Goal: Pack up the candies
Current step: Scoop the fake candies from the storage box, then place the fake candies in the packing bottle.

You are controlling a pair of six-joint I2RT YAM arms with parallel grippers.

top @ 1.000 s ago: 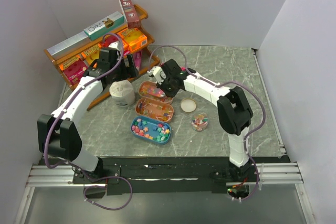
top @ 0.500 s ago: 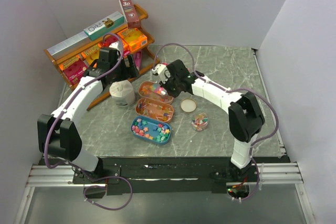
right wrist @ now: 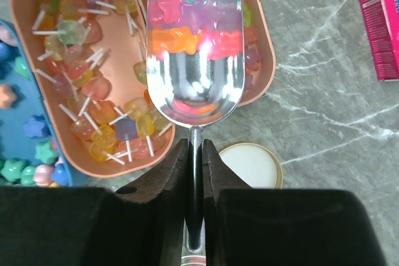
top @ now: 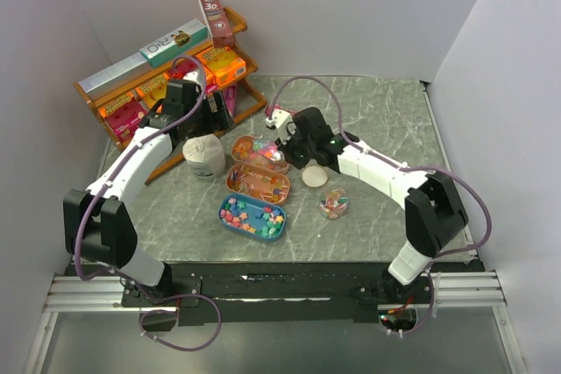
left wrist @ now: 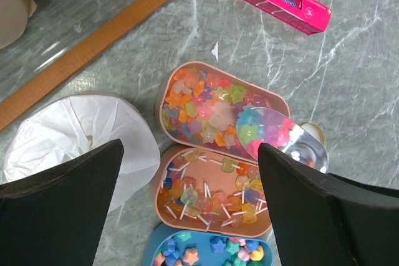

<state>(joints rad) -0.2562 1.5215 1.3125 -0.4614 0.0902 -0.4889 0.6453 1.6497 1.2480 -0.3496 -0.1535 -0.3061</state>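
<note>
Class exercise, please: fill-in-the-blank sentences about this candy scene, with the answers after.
1. The metal scoop is clamped by the ____ arm's gripper.
2. The candies in the scoop are ____-shaped.
3. The one tray that is not pink is ____.
4. Sweets in the middle tray have white ____.

Missing words: right, star, blue, sticks.
</note>
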